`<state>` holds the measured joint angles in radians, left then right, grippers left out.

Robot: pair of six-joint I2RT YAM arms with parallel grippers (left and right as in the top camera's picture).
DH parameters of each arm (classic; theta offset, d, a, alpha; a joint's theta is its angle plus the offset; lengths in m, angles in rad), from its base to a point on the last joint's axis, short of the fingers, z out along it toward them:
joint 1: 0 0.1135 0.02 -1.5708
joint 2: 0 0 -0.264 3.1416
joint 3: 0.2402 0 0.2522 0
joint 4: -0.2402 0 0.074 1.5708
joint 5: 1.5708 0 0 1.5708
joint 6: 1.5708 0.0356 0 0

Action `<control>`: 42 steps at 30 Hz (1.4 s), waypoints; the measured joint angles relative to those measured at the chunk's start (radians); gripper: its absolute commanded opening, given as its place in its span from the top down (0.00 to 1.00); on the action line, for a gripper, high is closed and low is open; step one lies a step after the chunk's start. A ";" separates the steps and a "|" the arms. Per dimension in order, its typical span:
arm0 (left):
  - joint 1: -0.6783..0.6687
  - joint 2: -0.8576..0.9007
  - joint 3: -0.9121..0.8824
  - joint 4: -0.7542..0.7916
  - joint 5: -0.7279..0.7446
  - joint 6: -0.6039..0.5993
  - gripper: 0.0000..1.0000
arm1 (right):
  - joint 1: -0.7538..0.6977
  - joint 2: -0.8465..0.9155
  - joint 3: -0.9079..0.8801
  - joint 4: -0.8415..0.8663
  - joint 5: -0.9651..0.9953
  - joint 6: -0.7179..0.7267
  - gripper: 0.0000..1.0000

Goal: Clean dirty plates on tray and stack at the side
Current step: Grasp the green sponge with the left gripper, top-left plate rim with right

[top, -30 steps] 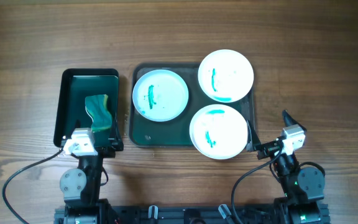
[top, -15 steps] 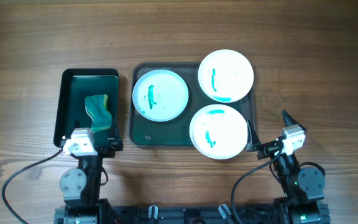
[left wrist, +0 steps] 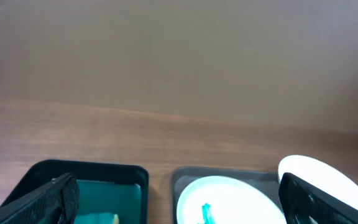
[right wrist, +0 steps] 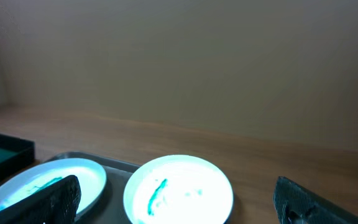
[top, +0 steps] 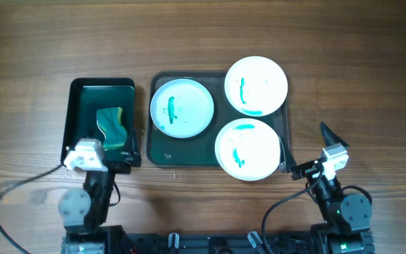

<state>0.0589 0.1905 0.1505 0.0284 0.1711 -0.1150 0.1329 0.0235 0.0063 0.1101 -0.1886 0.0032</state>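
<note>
Three round white teal-smeared plates [top: 182, 107] on a dark rimmed rectangular tray [top: 164, 152] lie ahead of left pincer [left wrist: 179, 208] and right pincer [right wrist: 176, 202], both spread apart.

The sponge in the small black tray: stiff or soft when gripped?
Probably soft: the sponge looks like wavy-edged foam, so it may squash. Likely light. Lying flat in the small black tray, it should not roll.

Wooden table [top: 344, 42], plain beige wall [left wrist: 179, 50]
</note>
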 measured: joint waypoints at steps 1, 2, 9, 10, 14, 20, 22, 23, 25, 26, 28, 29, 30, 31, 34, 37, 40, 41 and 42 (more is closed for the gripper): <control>0.000 0.049 0.035 0.001 0.003 -0.003 0.00 | 0.000 0.000 0.000 0.002 -0.008 0.003 0.00; 0.000 0.093 0.066 -0.003 0.011 -0.003 0.00 | 0.000 0.000 0.000 0.002 -0.014 0.004 0.00; 0.000 0.338 0.302 -0.252 0.071 -0.011 0.00 | 0.000 0.053 0.108 -0.094 -0.047 0.014 0.00; 0.000 0.362 0.335 -0.294 0.076 -0.012 0.00 | 0.000 0.085 0.140 -0.117 -0.060 0.014 0.00; 0.000 0.404 0.382 -0.364 0.143 -0.015 0.00 | 0.000 0.275 0.323 -0.251 -0.117 0.021 0.00; 0.000 0.408 0.386 -0.455 0.271 -0.026 0.00 | 0.002 0.698 0.796 -0.691 -0.179 0.022 0.00; 0.000 0.409 0.386 -0.455 0.282 -0.055 0.00 | 0.002 0.849 0.952 -0.822 -0.207 0.021 0.00; 0.000 0.415 0.386 -0.454 0.284 -0.070 0.00 | 0.002 0.913 1.017 -0.898 -0.217 0.022 0.00; 0.000 0.445 0.388 -0.458 0.283 -0.112 0.00 | 0.002 1.055 1.129 -0.960 -0.250 0.026 0.00; 0.000 0.488 0.398 -0.472 0.274 -0.129 0.00 | 0.002 1.088 1.143 -0.951 -0.257 0.029 0.00; 0.000 0.548 0.445 -0.539 0.251 -0.148 0.00 | 0.002 1.143 1.147 -0.941 -0.277 0.054 0.11; 0.000 0.593 0.498 -0.597 0.230 -0.156 0.00 | 0.002 1.177 1.147 -0.922 -0.297 0.063 0.20; 0.000 0.658 0.579 -0.653 0.193 -0.163 0.00 | 0.002 1.213 1.147 -0.901 -0.321 0.069 0.21; 0.000 0.702 0.645 -0.710 0.164 -0.167 0.00 | 0.011 1.247 1.147 -0.876 -0.339 0.080 0.21; 0.000 0.861 0.821 -0.811 0.082 -0.176 0.00 | 0.143 1.364 1.210 -0.864 -0.276 0.141 0.27; 0.000 0.970 0.847 -0.797 0.058 -0.177 0.00 | 0.263 1.532 1.319 -0.849 -0.205 0.192 0.39; 0.000 1.010 0.847 -0.758 0.053 -0.177 0.00 | 0.315 1.677 1.366 -0.803 -0.173 0.235 0.52; 0.000 1.010 0.847 -0.744 0.053 -0.177 0.00 | 0.321 1.745 1.367 -0.782 -0.165 0.274 0.52; 0.000 1.010 0.847 -0.743 0.052 -0.177 0.00 | 0.321 1.770 1.367 -0.771 -0.157 0.293 0.55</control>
<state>0.0589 1.2007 0.9977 -0.7151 0.2234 -0.2916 0.4538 1.7931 1.3735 -0.6605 -0.3458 0.2962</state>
